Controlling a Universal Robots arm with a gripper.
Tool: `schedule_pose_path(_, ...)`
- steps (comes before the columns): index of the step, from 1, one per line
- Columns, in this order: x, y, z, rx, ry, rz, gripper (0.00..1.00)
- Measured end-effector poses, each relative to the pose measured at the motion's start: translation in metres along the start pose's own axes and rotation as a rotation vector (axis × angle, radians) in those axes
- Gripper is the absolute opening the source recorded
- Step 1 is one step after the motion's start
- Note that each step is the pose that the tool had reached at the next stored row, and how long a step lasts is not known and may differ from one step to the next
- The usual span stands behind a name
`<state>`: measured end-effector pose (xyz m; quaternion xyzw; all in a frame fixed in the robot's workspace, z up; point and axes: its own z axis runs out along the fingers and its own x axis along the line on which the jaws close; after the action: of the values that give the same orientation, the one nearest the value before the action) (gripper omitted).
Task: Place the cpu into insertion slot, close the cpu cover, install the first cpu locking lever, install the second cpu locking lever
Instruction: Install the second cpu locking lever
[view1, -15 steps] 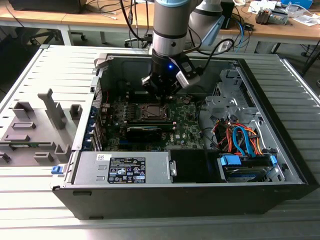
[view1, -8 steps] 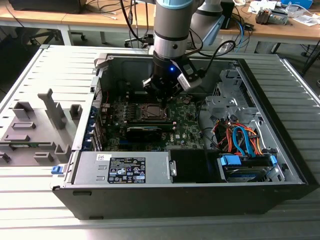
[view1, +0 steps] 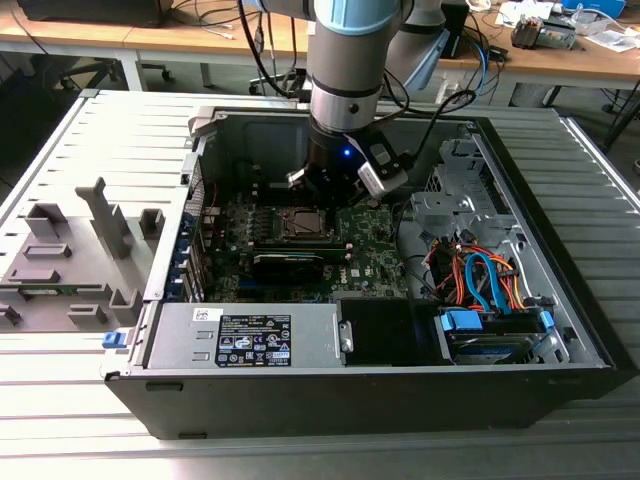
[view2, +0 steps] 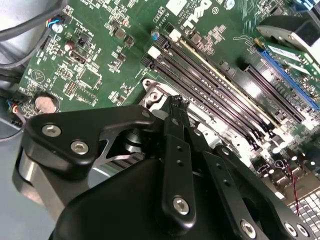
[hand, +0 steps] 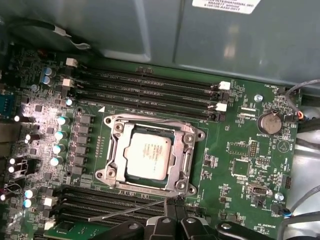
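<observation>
Exterior view: the arm reaches down into an open computer case (view1: 560, 380) lying on a slatted bench (view1: 60, 420), with the gripper (view1: 322, 192) low over the green motherboard (view1: 372, 240), just at the near right corner of the insertion slot (view1: 300, 224). A black graphics card (view1: 288, 264) lies on the board just on the near side of the slot; a grey power supply (view1: 250, 338) sits along the near wall of the case, and orange and blue cables (view1: 480, 280) fill the bay toward the exterior view's right. Grey fixture blocks (view1: 70, 260) stand on the bench outside the case, toward the exterior view's left. In the first wrist view the cpu (hand: 148, 157) sits flat inside the insertion slot (hand: 118, 165), silver-grey top facing up and square to the socket. The cpu cover (hand: 186, 150) lies down around it, its window framing the chip. A thin locking lever (hand: 130, 210) runs across the board at an angle beside the slot edge nearest the gripper, and its end meets the gripper (hand: 175, 207) tips at the socket rim. Jaws are drawn together with hardly any gap; whether they pinch the lever end or merely touch it, cannot tell. In the second wrist view the gripper (view2: 177, 107) fingers (view2: 175, 150) stand close together with tips down at the metal rim of the slot, beside the memory slots (view2: 220, 95).
</observation>
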<state>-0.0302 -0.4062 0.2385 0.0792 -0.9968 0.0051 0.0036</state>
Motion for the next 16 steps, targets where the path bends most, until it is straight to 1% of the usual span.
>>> schedule_pose_path(2, 0.0001, -0.0016, 0.0040, 0.0002, 0.0001, 0.000, 0.11)
schedule_pose_path(9, 0.0002, -0.0099, 0.0115, 0.0000, 0.0001, 0.003, 0.11)
schedule_pose_path(11, -0.0015, -0.0119, 0.0137, -0.0002, 0.0000, 0.004, 0.11)
schedule_pose_path(14, -0.0053, -0.0126, 0.0156, 0.0001, 0.0002, 0.004, 0.11)
schedule_pose_path(16, -0.0067, -0.0128, 0.0187, 0.0000, 0.0002, 0.004, 0.11)
